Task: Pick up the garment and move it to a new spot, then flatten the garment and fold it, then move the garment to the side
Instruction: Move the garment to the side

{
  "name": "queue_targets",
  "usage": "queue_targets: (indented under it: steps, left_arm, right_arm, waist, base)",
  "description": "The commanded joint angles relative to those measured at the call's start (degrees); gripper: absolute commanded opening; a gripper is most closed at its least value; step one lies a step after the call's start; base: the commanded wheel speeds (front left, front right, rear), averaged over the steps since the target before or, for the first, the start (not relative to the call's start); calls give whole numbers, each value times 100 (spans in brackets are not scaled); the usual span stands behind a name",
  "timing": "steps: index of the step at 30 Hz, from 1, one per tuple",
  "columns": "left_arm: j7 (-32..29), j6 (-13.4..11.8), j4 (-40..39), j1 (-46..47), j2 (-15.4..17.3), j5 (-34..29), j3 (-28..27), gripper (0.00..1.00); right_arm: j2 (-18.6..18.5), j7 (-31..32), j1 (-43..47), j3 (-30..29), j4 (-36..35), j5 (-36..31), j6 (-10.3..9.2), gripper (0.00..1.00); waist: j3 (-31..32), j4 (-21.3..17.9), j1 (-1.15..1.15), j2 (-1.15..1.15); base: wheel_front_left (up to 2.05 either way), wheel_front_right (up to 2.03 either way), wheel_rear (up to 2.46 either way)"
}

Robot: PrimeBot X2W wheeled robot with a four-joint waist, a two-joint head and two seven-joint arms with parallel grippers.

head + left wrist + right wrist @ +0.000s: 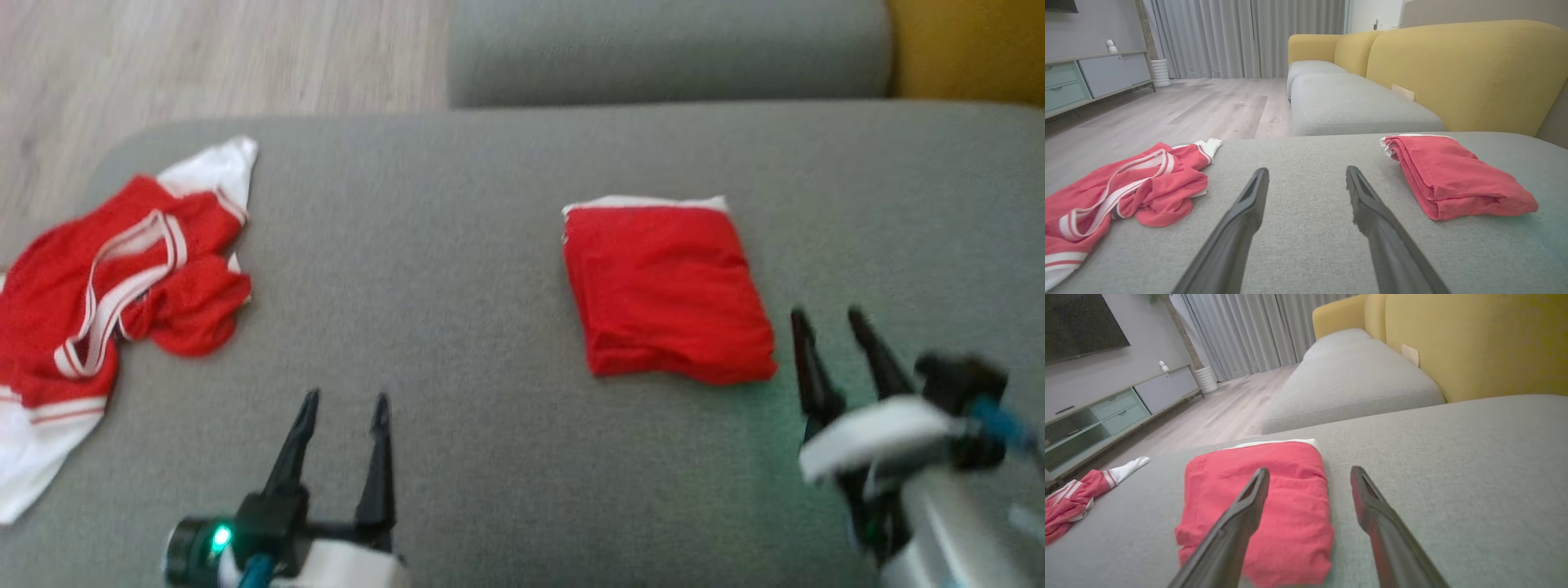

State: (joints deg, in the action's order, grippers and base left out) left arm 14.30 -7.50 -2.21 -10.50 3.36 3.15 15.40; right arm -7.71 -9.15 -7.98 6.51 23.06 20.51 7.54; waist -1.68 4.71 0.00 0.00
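1. Your work surface is a grey seat cushion (457,245), and two garments lie on it.
2. A folded red garment (665,290) with a white strip along its far edge lies right of the cushion's middle. Its long axis runs from the far side towards the near side, slanting a little to the right.
3. Your right gripper (824,314) hangs just off that garment's near right corner, jaws spread wide and empty. The garment lies ahead and to the left of the jaws.
4. A crumpled red and white garment (122,278) sprawls along the cushion's left edge. Its long axis also runs far to near.
5. Your left gripper (345,400) hovers over the cushion, jaws spread and empty. It is the nearer arm to the crumpled garment, which lies to its left.
6. The folded piece looks ready to go aside, and the right arm seems best placed for that.
7. The crumpled garment's near end is cut off at the picture's edge. The head view is soft, but the right wrist view shows that gripper's fingertips clear of the cushion.
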Motion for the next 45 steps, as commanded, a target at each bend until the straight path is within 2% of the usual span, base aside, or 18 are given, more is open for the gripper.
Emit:
queue_targets:
  steps: [1, 7, 10, 15, 21, 22, 23, 25, 30, 36, 40, 41, 45]
  left_arm:
    - [70, -10, -153, 384, -46, 18, -81, 100]
    - [70, -99, -73, 806, -47, 108, 297, 100]
    - [70, -147, -44, 962, -47, 132, 455, 100]
    - [70, -209, 9, 1108, -47, 170, 619, 100]
    - [70, -236, 49, 1205, -47, 364, 699, 100]
    - [70, -237, 51, 1227, -47, 379, 703, 100]
    - [70, -239, 50, 1251, -47, 390, 709, 100]
    - [70, -239, 36, 1305, -48, 409, 725, 100]
    - [70, -212, -53, 1454, -48, 432, 828, 100]
    - [70, -172, -182, 1745, -48, 352, 970, 100]
    - [70, -36, -229, 2051, -48, 172, 960, 100]
    - [70, 15, -225, 2150, -46, 126, 952, 100]
    - [70, 169, -185, 2530, -32, -18, 913, 100]
  right_arm:
    - [-77, 155, -438, 57, -46, 69, -5, 100]
    - [-328, 1215, -1368, 121, 783, 548, -5, 100]
    - [-501, 1529, -1683, 157, 1144, 745, -5, 100]
    - [-784, 1710, -2049, 340, 1669, 759, -5, 100]
    - [-853, 1786, -2331, 540, 2223, 909, -5, 100]
    - [-857, 1837, -2363, 594, 2301, 950, -5, 68]
    - [-869, 1879, -2391, 645, 2366, 990, -5, 42]
    - [-897, 1983, -2426, 766, 2436, 1100, -5, 0]
    - [-1354, 1868, -2471, 963, 2334, 1131, -5, 0]
    - [-2182, 1714, -2633, 973, 2012, 994, -5, 0]
    - [-2706, 1668, -2862, 1038, 1739, 783, -5, 0]
    - [-2803, 1649, -2935, 1033, 1689, 745, -5, 2]
    - [-3085, 1483, -3252, 918, 1591, 616, -5, 0]
  waist:
    - [-236, 159, 0, 0]
    - [-582, 399, 0, 0]
    - [-709, 511, 0, 0]
    - [-852, 619, 0, 0]
    - [-980, 647, 0, 0]
    - [-1004, 645, 0, 0]
    - [-1030, 642, 0, 0]
    - [-1085, 623, 0, 0]
    - [-1255, 453, 0, 0]
    - [-1685, -108, 0, 0]
    - [-2117, -523, 0, 0]
    - [-2222, -611, 0, 0]
    - [-2573, -891, 0, 0]
  base:
    - [0, 0, 0]
    - [0, 0, 0]
    - [0, 0, 0]
    - [0, 0, 0]
    - [0, 0, 0]
    - [0, 0, 0]
    - [0, 0, 0]
    - [0, 0, 0]
    - [0, 0, 0]
    - [0, 0, 0]
    - [0, 0, 0]
    - [0, 0, 0]
    - [0, 0, 0]
